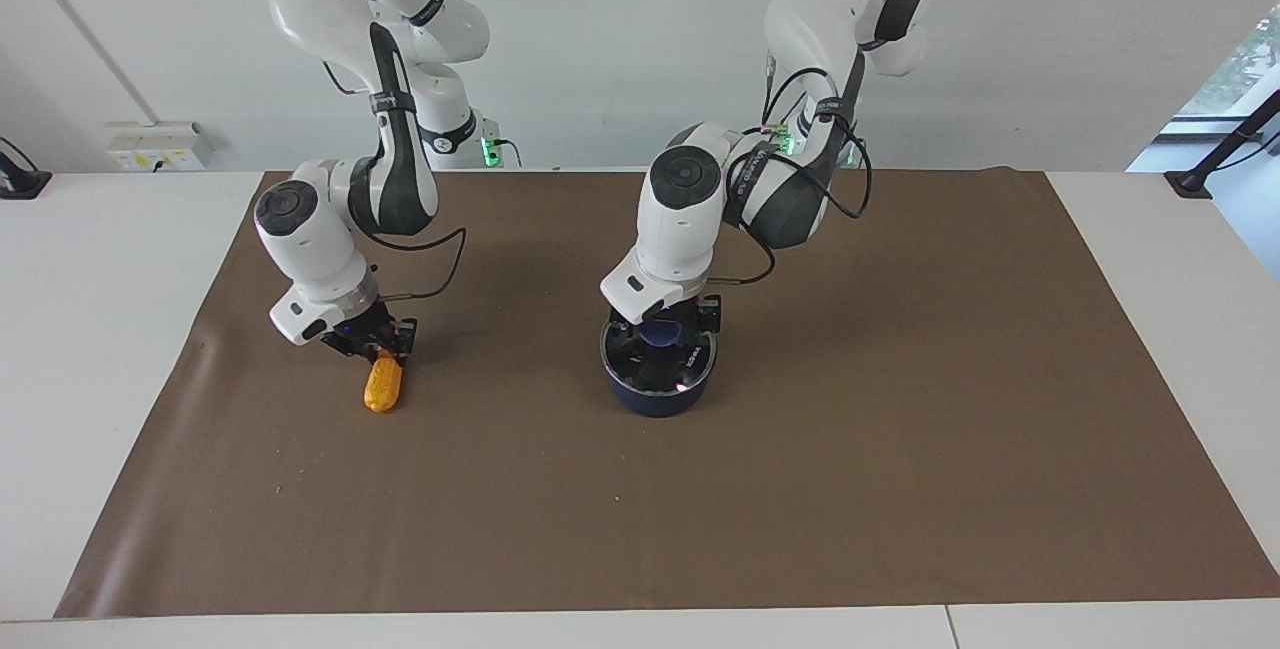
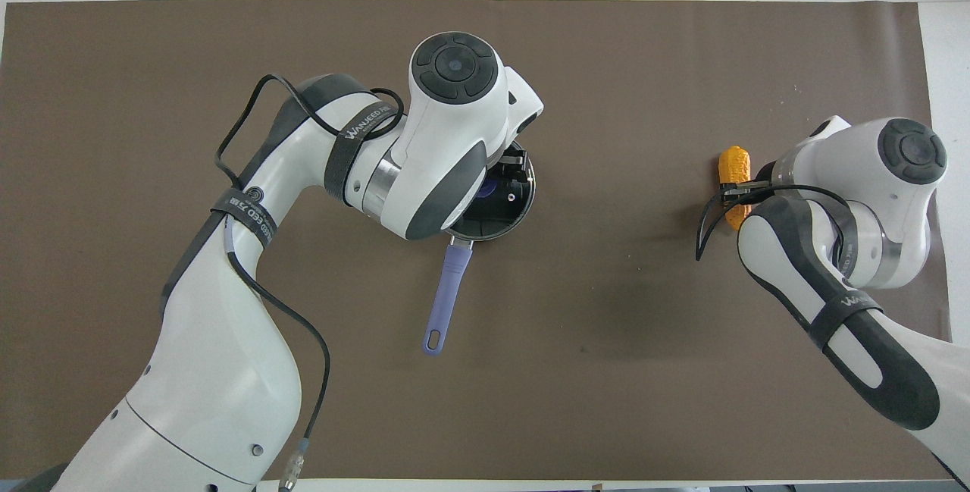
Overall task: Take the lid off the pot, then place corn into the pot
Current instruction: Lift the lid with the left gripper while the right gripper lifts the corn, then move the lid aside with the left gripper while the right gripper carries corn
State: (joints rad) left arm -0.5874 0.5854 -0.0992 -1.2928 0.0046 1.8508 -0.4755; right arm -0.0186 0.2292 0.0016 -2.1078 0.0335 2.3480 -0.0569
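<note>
The pot (image 1: 656,391) stands mid-table on the brown mat, with its long blue handle (image 2: 445,295) pointing toward the robots. The glass lid (image 1: 690,366) sits on the pot. My left gripper (image 1: 662,329) is down on the lid, right at its blue knob (image 1: 660,335); the arm hides most of the lid in the overhead view (image 2: 523,196). The orange-yellow corn (image 1: 383,387) is toward the right arm's end of the table. My right gripper (image 1: 383,349) is shut on the corn's middle, low at the mat. The corn also shows in the overhead view (image 2: 734,164).
The brown mat (image 1: 800,489) covers most of the white table (image 1: 90,329). A socket box (image 1: 160,144) sits by the wall near the right arm's end.
</note>
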